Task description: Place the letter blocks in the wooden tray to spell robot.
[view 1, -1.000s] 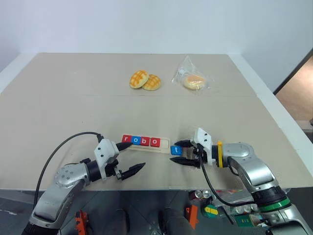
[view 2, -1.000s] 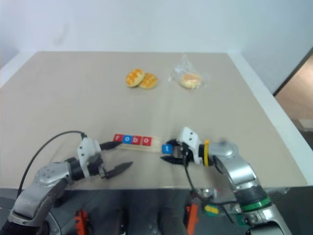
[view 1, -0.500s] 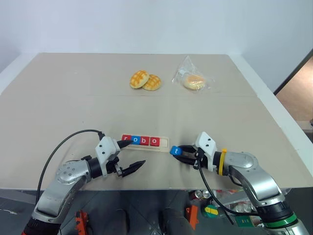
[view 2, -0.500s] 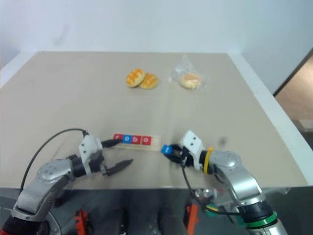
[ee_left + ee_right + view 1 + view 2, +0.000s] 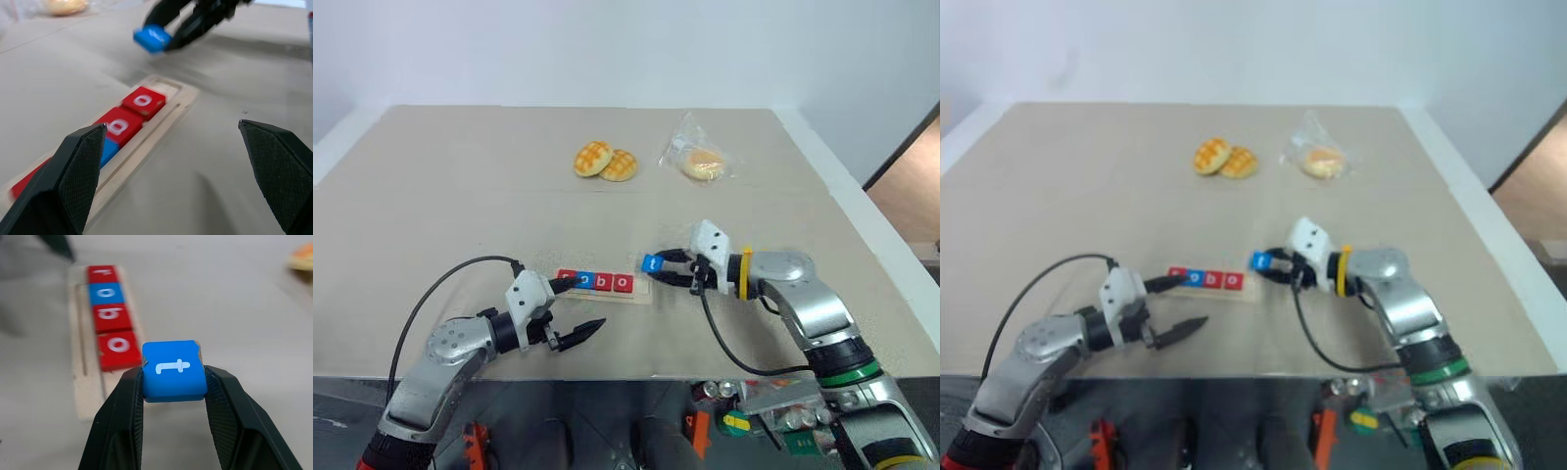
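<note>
Far back on surface (image 5: 431, 215): two buns (image 5: 604, 161), bagged bun (image 5: 703, 163), well clear of work. Tray (image 5: 641, 291) holds r, o, b, o tiles (image 5: 595, 281); end slot bare. Right tool (image 5: 656, 268) pinches blue t tile (image 5: 653, 263) above surface, just beside that end. Left tool (image 5: 579, 308) wide, holding nothing, upper finger at tray's r end.

You look at test lab setup: plain beige table (image 5: 460, 196) against bare white wall (image 5: 607, 49), staged buns (image 5: 604, 161), bagged bun (image 5: 702, 160), letter blocks (image 5: 595, 282) in wooden tray (image 5: 641, 290), clutter on floor underneath.
</note>
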`<action>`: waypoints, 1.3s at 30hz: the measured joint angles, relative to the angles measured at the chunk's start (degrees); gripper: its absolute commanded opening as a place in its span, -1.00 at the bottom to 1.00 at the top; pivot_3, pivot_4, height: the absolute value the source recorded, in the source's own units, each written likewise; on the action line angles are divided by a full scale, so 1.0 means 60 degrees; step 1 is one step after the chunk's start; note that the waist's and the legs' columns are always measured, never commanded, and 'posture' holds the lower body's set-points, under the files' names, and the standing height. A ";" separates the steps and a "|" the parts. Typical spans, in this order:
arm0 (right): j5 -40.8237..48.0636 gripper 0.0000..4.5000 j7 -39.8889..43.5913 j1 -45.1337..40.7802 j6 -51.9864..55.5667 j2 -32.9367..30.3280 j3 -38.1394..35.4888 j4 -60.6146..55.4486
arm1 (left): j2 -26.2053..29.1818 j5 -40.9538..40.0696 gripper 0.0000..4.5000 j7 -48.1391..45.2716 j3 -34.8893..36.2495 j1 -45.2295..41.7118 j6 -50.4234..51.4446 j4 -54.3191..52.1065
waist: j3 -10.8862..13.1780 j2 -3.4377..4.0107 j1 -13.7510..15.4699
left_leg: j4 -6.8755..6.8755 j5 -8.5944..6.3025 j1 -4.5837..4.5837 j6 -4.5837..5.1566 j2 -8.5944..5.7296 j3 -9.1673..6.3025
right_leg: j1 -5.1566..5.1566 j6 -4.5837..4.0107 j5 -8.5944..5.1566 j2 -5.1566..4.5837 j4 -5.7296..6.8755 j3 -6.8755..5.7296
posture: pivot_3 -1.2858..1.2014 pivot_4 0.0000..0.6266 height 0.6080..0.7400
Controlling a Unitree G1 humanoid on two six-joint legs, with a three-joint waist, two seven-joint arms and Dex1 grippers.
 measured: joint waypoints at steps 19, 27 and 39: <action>-0.0460 -0.45 0.1197 -0.0340 -0.1030 0.0126 0.0307 0.1088 | 0.0003 0.0002 1.00 0.0218 0.0010 0.0332 0.0014 -0.0171 | 0.0001 0.0001 -0.0034 | 0.0008 -0.0016 0.0005 -0.0010 -0.0009 0.0007 | 0.0002 0.0003 0.0000 -0.0026 0.0003 -0.0010 | 0.03 -0.52 1.00; -0.0574 -0.45 0.1219 -0.0340 -0.1114 0.0342 0.0352 0.1082 | 0.0001 0.0001 1.00 0.0309 0.0009 0.0329 0.0048 -0.0239 | 0.0000 0.0001 -0.0034 | 0.0008 -0.0016 0.0006 -0.0010 -0.0009 0.0009 | 0.0002 0.0002 0.0001 -0.0026 0.0003 -0.0011 | 0.03 -0.52 1.00; -0.0735 -0.45 0.1229 -0.0549 -0.1185 0.0626 0.0574 0.1183 | -0.0028 -0.0055 1.00 0.0421 0.0009 0.0375 0.0082 -0.0428 | 0.0000 0.0001 -0.0041 | 0.0009 -0.0016 0.0010 -0.0010 0.0000 0.0010 | 0.0002 -0.0006 0.0006 -0.0018 0.0005 -0.0012 | 0.03 -0.52 1.00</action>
